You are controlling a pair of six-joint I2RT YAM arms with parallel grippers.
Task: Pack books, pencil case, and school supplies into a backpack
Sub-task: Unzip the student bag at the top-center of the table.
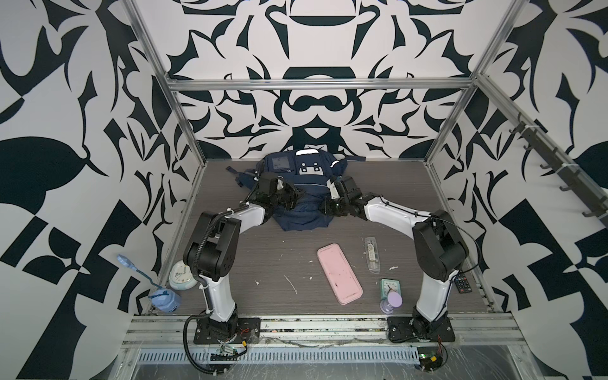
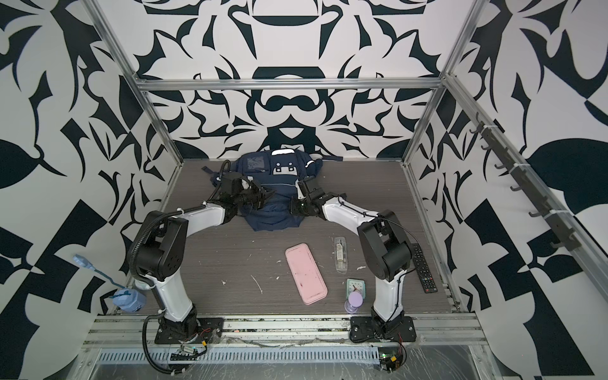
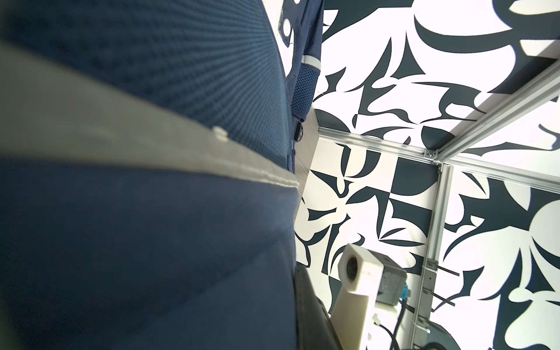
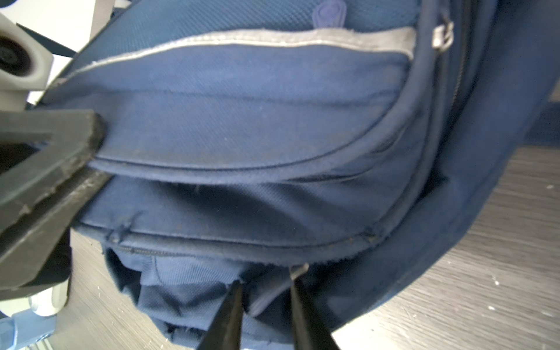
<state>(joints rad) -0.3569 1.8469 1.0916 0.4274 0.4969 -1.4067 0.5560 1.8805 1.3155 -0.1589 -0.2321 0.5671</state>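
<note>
Holding side: the left gripper (image 1: 295,194) is clamped on the backpack (image 1: 309,197), biting the lip of its front panel from 9 o'clock. This is judged to lift and steady the soft cloth so the mouth gapes.
Zip side: the right gripper (image 4: 266,286) comes in from 3 o'clock. Its jaws stand a little apart, astride a pale tab (image 4: 266,303), and nothing looks pinched between them.
Why paired: one arm probably anchors the fabric while the other works the zip. Otherwise the bag would likely drag along.
Bag place: 12 o'clock on the table (image 1: 263,256), close to the far wall, front face up.
Bag look: navy weave with grey reflective trim and grey-white patches, slumped and creased. The zip at its near end is parted, showing lining.
Pink item: the pencil case (image 1: 339,273) lies flat at 5 o'clock from the table centre, untouched.
Clear item: the school supplies (image 1: 372,255) lie at 4 o'clock, near the case but apart.
Missing: the books are not visible, and it cannot be told whether they are inside the bag.
</note>
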